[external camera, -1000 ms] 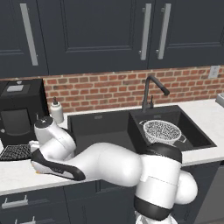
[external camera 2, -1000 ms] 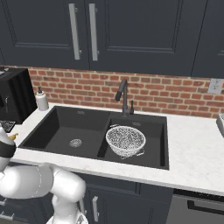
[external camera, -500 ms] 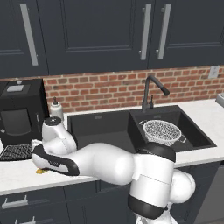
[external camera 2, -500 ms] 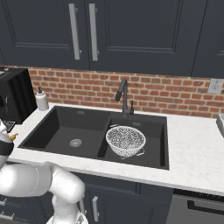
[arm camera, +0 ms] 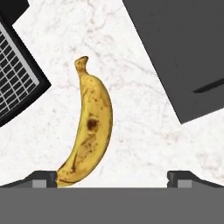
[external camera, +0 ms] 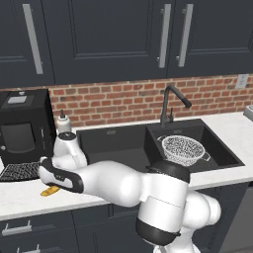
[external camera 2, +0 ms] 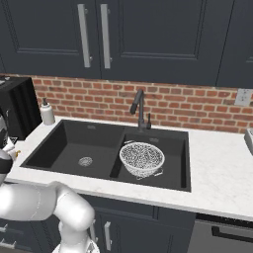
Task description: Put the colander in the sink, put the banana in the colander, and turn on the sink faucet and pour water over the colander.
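Farther right than a moment before, the arm had moved toward the sink, its gripper (arm camera: 112,177) hanging over the banana (arm camera: 89,130) with jaws wide apart and nothing between them. At the far left lay the flat dark mesh tray (external camera: 20,171), then the banana (external camera: 50,190) on bare marble just beside it, then the white soap bottle (external camera: 62,121) by the sink (external camera 2: 69,143). Its wide basin held only its drain; the narrower right basin held the colander (external camera 2: 142,158), with nothing inside it, below the faucet (external camera 2: 139,106)
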